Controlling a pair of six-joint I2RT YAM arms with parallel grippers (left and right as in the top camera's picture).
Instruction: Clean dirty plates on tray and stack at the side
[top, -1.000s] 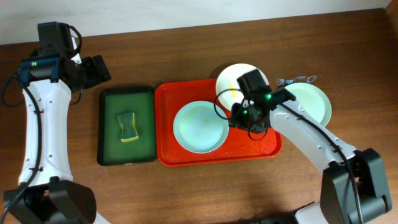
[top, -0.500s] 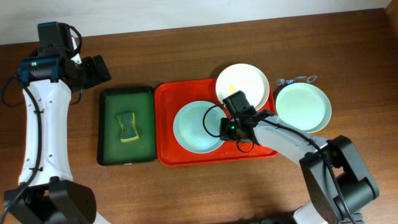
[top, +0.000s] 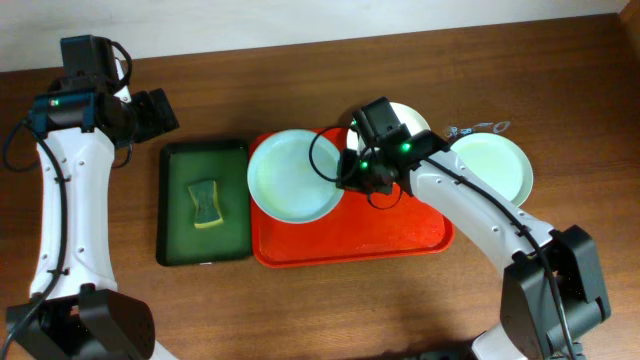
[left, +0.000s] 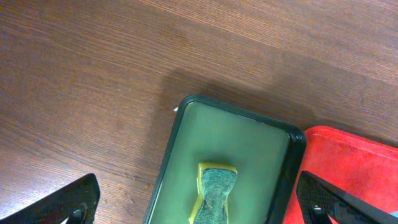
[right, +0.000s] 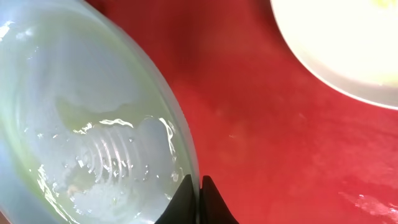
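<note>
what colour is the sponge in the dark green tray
The sponge is yellow with a dark green scrubbing top, lying in the dark green tray; clearest in the left wrist view.

The overhead view looks straight down on the whole desk (top: 300, 305). The left wrist view faces down from well above, showing the green tray (left: 236, 137) and a corner of the red tray (left: 348, 168). The right wrist view sits very near the pale blue plate (right: 74, 124), over the same red tray.

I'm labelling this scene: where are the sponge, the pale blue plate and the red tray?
sponge (top: 206, 203): overhead view, its middle.
pale blue plate (top: 290, 178): overhead view, its centre.
red tray (top: 350, 235): overhead view, bare floor.
</note>
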